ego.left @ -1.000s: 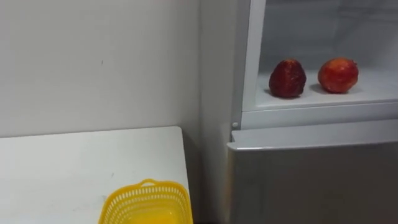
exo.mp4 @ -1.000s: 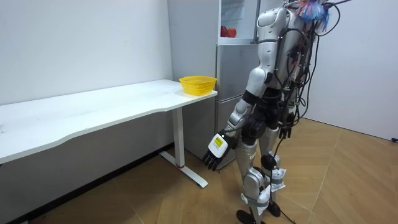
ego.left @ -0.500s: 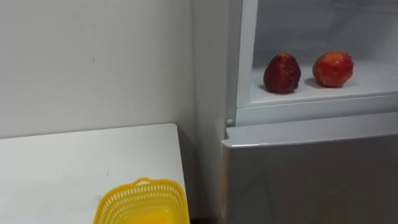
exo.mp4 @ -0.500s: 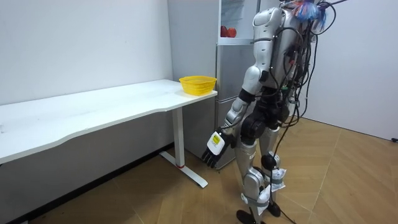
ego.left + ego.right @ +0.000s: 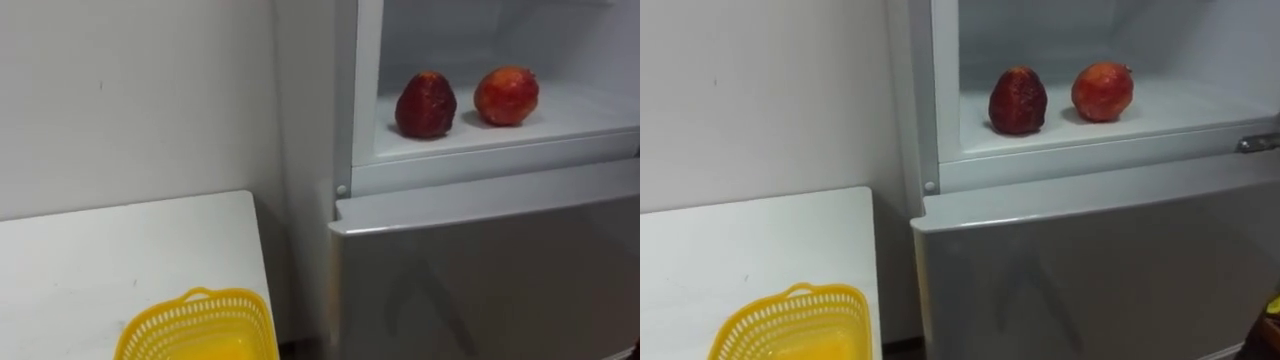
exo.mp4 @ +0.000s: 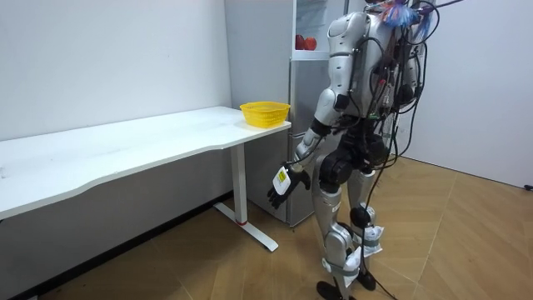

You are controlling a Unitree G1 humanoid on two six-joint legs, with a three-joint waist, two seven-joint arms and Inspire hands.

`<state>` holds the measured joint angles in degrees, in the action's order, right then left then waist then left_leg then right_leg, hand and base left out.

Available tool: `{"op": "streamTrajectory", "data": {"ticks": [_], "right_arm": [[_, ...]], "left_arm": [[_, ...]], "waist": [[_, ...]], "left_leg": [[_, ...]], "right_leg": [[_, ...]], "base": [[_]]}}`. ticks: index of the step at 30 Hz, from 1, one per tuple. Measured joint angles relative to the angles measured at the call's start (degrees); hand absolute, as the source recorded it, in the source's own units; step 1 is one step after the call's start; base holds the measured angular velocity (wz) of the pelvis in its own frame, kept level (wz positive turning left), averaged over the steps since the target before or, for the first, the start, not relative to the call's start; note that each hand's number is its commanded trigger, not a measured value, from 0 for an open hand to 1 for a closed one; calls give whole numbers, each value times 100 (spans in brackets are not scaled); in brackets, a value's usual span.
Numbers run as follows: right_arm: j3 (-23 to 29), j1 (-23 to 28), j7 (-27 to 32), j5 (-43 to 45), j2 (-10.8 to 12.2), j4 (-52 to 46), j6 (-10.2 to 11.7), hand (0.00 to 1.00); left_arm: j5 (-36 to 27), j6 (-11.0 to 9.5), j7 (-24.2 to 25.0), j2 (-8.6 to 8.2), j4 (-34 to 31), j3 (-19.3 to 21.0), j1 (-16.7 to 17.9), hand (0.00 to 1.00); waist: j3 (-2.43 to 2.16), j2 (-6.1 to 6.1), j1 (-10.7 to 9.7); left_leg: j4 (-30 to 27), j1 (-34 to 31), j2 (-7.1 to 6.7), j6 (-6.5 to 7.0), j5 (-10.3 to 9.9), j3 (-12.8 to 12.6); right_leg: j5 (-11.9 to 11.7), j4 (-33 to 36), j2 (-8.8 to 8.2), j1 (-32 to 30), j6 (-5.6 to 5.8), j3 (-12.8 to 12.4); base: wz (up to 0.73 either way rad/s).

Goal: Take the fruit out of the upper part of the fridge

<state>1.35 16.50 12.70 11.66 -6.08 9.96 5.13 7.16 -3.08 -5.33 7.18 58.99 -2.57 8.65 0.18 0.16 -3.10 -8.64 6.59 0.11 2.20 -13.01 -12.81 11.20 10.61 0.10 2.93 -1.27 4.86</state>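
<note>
Two fruits stand on the white shelf (image 5: 570, 112) of the open upper fridge compartment: a dark red one (image 5: 425, 104) on the left and a rounder orange-red one (image 5: 506, 95) to its right. I stand in front of the fridge (image 6: 306, 92). My left hand (image 6: 281, 182) hangs low at knee height, fingers relaxed, holding nothing, well below the shelf. A dark sliver of my right hand (image 5: 1271, 335) shows at the lower right corner of the right eye view.
A yellow mesh basket (image 5: 195, 325) sits at the right end of the white table (image 5: 120, 250), just left of the fridge. The closed lower fridge door (image 5: 480, 270) is below the shelf. A white wall is behind the table.
The eye view has shifted, so the fridge and fruits now lie further left. In the room view my body has turned a little and my left hand has swung forward.
</note>
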Motion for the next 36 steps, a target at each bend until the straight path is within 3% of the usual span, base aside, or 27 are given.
{"op": "streamTrajectory", "data": {"ticks": [6,12,17,21,27,31,36], "right_arm": [[-84,-37,604,239,-24,-1428,320,0],[-282,-227,1062,628,-114,-2106,386,0],[-395,-400,1353,666,-212,-2381,386,0],[-481,-478,1553,669,-381,-2633,601,0],[-523,-652,1911,703,-383,-2792,670,0],[-551,-730,2076,704,-428,-2935,806,0],[-543,-1051,2208,704,-518,-2937,811,0]], "left_arm": [[-35,-153,-2,26,78,-303,-16,0],[-36,-195,17,70,125,-321,51,0],[-90,-292,81,172,302,-327,7,0],[-184,-333,72,186,364,-331,-12,0],[-191,-341,95,196,536,-331,-116,0],[-195,-337,98,211,543,-332,-114,0],[-191,-329,91,243,540,-331,-113,0]], "waist": [[-12,96,19],[-31,161,76],[-49,94,165],[-62,44,219],[-58,45,350],[-52,45,359],[-27,-8,336]], "left_leg": [[-1,18,4,0,0,-48],[-2,-13,9,0,0,-54],[-1,-36,10,0,0,-94],[-2,-22,19,0,0,-93],[1,-55,26,0,0,-67],[4,-60,27,0,0,19],[-8,-91,14,0,2,96]], "right_leg": [[-8,3,10,-12,-3,-18],[-13,16,26,-70,-8,-18],[-63,1,73,-90,-25,-7],[-76,0,74,-71,-22,0],[-89,-3,73,-27,-13,17],[-89,-2,71,-5,-13,79],[-88,2,66,-4,-14,146]], "base": [[-1],[-1],[-4],[0],[2],[9],[7]]}}
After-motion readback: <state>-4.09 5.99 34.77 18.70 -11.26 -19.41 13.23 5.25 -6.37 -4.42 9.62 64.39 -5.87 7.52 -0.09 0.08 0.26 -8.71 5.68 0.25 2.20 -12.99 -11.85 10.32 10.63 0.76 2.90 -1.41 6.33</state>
